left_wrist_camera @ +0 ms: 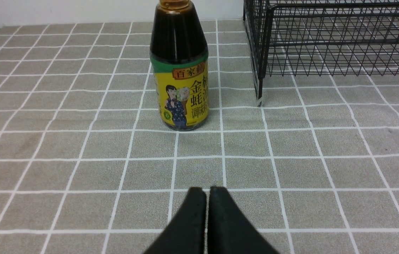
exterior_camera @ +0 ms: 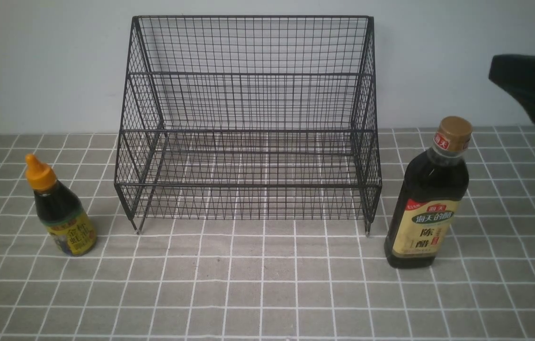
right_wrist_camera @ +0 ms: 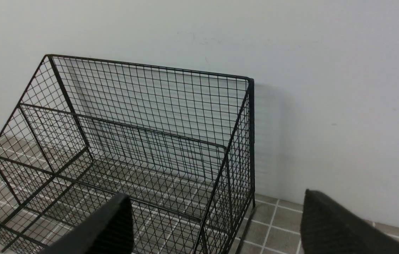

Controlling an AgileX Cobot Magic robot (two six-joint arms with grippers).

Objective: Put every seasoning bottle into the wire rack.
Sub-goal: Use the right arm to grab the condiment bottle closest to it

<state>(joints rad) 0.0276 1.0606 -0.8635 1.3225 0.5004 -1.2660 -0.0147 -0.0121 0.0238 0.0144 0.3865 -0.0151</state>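
A: What could go wrong on this tiled bench [exterior_camera: 267,293]?
B: The stepped wire rack [exterior_camera: 248,118], thin black mesh, stands empty at the back, and a bottle may snag its front rail. The tall bottle [exterior_camera: 426,208], right of it, is glossy and narrow-necked, so it is likely to tip. The short bottle [exterior_camera: 61,213], left, is rounded and slick.
A: Fingers?
B: Both empty: the right fingers [right_wrist_camera: 114,222] spread wide, the left fingers [left_wrist_camera: 194,218] pressed together.

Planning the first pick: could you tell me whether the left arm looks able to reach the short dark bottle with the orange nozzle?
Probably yes: only bare grey tiled tabletop lies between the shut left end effector and the short orange-nozzled dark bottle.
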